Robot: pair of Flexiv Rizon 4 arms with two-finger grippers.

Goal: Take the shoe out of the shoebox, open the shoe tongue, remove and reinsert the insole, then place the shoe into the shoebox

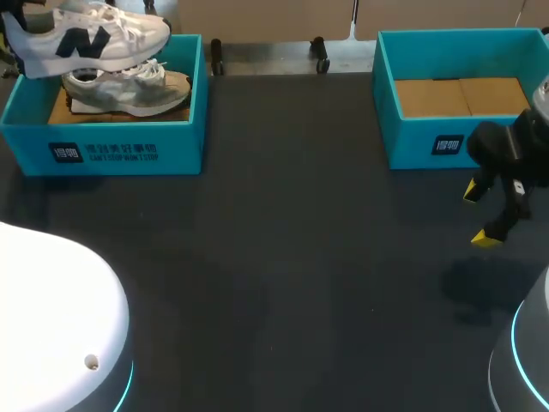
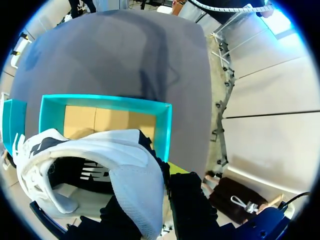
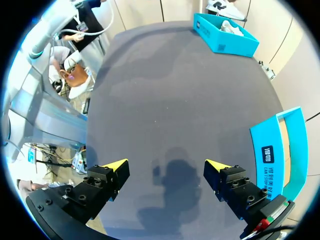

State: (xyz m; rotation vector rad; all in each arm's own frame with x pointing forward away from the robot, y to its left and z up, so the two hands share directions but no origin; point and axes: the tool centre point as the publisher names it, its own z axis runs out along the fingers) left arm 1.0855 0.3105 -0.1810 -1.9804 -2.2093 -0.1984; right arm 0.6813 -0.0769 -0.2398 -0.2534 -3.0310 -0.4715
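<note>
White shoe (image 2: 130, 160), seemingly in left pincer (image 2: 155, 190); right pincer (image 3: 166, 166) wide apart

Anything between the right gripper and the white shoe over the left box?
Nothing visible. The right gripper hangs open by the right box; only bare table lies between it and the white shoe, held above the left box.

Head view looks down from behind; 2 wrist views face along their jaws, sharing the table (image 1: 300, 257).
</note>
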